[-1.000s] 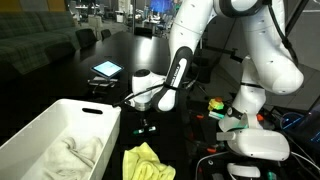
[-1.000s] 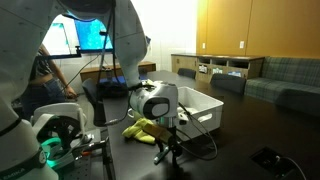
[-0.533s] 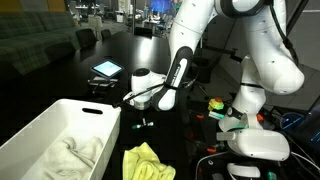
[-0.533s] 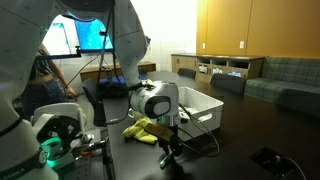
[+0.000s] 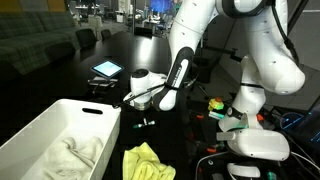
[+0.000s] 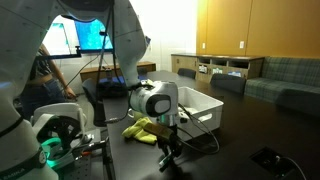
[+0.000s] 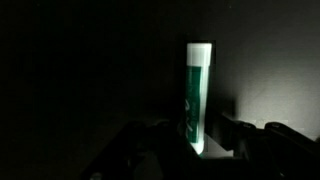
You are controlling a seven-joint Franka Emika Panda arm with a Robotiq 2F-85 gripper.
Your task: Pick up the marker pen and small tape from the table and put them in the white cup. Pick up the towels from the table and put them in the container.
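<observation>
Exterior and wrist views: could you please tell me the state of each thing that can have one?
gripper: shut on the marker pen.
marker pen: held in the gripper.
white towel: crumpled inside the container.
yellow-green towel: crumpled, lying outside the container.
container: open-topped, holding the white towel.
tablet: screen lit.

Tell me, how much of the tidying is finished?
Done: a white towel lies in the bin. In hand: the fingers look closed around a green marker. Left: dropping it in the cup, binning the yellow-green towel on the table, and the tape. I can't spot tape or cup here.
</observation>
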